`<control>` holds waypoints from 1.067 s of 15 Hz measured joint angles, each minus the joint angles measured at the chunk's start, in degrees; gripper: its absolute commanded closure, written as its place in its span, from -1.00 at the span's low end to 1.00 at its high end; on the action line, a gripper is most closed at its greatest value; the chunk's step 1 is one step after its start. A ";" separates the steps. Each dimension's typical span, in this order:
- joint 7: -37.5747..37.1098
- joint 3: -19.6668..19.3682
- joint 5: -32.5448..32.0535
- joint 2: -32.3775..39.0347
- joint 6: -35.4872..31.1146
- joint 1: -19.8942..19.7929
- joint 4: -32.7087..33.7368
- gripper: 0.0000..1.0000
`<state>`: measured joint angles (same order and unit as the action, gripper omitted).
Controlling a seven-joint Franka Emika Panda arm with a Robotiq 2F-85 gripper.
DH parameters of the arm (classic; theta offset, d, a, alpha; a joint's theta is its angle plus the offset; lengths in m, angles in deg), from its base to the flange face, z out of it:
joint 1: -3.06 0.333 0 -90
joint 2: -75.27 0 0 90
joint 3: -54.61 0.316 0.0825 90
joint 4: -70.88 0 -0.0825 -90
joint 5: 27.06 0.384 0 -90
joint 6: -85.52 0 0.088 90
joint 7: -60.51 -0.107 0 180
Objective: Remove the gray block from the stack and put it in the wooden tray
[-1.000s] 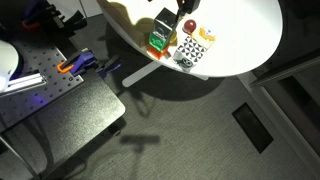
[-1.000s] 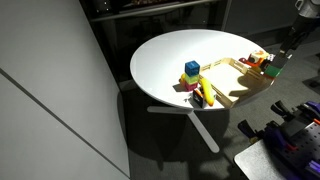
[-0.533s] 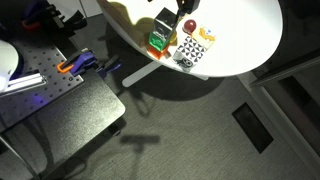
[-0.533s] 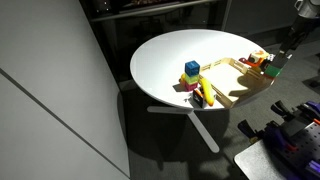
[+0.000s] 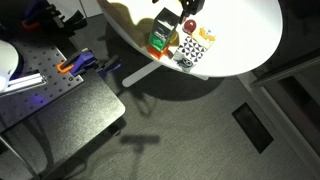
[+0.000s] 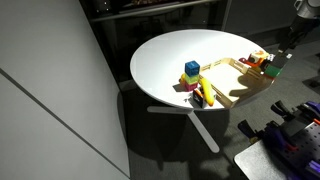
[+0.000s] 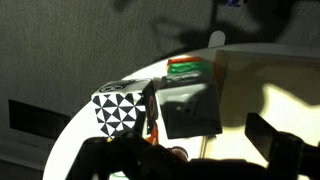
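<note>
A dark carpeted floor surrounds the round white table [image 6: 170,55], and we see the wooden tray [image 6: 243,80] lying near the table's edge in an exterior view. A blue block [image 6: 190,67] sits on a yellow one [image 6: 193,81] just beside the tray's near end.

In the wrist view the gray block [image 7: 190,112] looks dark because it is in shadow. It sits right against the stack [image 7: 188,68], whose green block shows just beyond it. We cannot tell for certain whether the gray block rests on top of the green block. The black-and-white patterned box [image 7: 118,110] stands just beside them, and the tray's pale wood lies on the opposite side.

The gripper [image 7: 190,152] hangs over the gray block with its fingers [image 7: 278,142] spread wide. The block lies in the gap between them and neither finger touches it, so nothing is grasped. In an exterior view the gripper [image 5: 165,20] is a dark shape directly above the green block, and there we cannot make out the gray block
</note>
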<state>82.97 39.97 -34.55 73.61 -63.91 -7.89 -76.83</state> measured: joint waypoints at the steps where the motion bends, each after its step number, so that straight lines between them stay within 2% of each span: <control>1: 0.00 0.00 0.00 0.34 -0.24 -0.16 0.10 -1.00; 5: 0.00 -0.02 0.00 1.76 -1.28 -0.75 0.48 -1.00; 6: 0.00 -0.02 0.00 2.17 -1.74 -0.85 0.55 -0.50; 7: 0.01 -0.02 0.00 2.59 -2.14 -0.92 0.60 -0.47; 11: 0.01 0.02 0.00 4.03 -2.42 -0.94 0.70 0.20; 14: 0.01 0.32 0.00 4.30 -2.37 -0.94 1.03 0.35; 16: 0.01 0.64 0.00 4.25 -1.90 -0.93 1.37 0.39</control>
<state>82.98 40.61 -34.55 77.87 -65.81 -8.82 -75.46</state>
